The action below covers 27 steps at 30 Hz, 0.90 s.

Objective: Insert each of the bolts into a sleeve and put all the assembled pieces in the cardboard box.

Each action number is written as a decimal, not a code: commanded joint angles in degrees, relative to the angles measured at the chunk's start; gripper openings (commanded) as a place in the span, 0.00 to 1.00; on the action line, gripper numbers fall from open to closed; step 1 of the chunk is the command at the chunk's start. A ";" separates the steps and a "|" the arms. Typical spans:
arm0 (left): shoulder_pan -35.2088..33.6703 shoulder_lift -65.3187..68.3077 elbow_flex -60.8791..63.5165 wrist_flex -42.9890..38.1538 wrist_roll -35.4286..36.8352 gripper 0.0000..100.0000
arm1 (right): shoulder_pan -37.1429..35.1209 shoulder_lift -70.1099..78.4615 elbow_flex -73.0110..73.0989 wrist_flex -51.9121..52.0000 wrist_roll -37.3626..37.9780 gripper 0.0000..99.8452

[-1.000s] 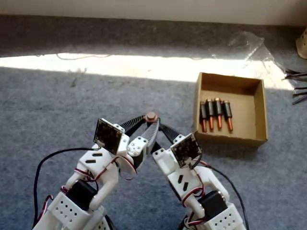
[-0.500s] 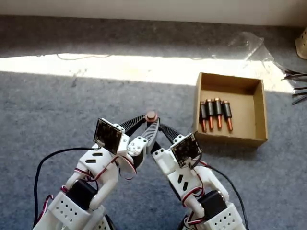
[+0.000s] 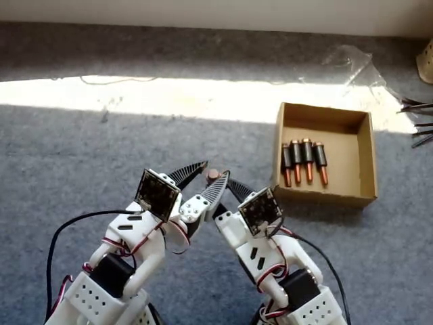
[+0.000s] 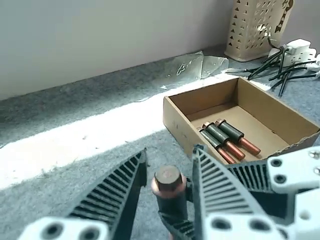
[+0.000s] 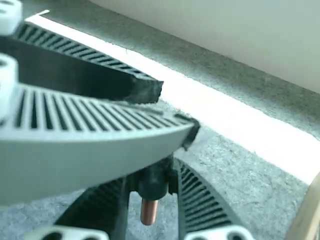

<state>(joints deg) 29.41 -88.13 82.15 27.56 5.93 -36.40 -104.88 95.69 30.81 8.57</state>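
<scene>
Finding: your right gripper is clamped on a bolt-and-sleeve piece, held head up near the cardboard box, outside its wall. Your left gripper has its jaws apart, one on either side of that piece's copper head. Four assembled pieces lie side by side inside the box.

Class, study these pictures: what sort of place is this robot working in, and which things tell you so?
Probably an ordinary indoor room, not a factory: grey carpet runs to a plain pale wall, with loose black cables and a perforated holder beside it.
</scene>
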 commanded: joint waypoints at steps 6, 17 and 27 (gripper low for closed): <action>-0.84 -1.10 -3.38 0.26 -0.53 0.15 | 0.66 -0.40 7.87 -0.22 0.35 0.00; -8.66 -1.45 -10.24 0.44 -0.26 0.15 | 0.66 -0.40 7.87 -0.22 0.35 0.00; -24.40 -16.84 -4.26 1.67 6.33 0.00 | 1.10 -0.40 7.87 -0.22 0.35 0.00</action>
<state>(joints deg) 11.21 -102.64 77.85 27.91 11.21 -36.40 -104.88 95.69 30.81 8.57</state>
